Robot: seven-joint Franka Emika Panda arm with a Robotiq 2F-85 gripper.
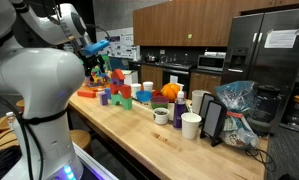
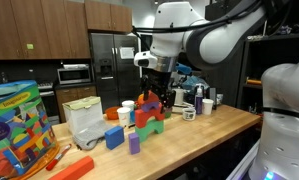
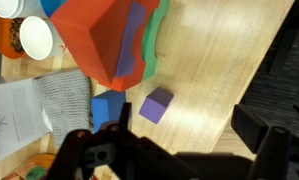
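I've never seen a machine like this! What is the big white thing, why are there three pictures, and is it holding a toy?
The white thing is a robot arm. At its end is a gripper, two fingers that pinch like a hand. Two pictures come from cameras in the room, looking at the table from different places. The third comes from a camera on the arm's wrist, looking down past the fingers. On the table are toy blocks: a red block on top of a green block, with a purple block and a blue block beside them, and cups. The gripper is open beside the red block and holds nothing.
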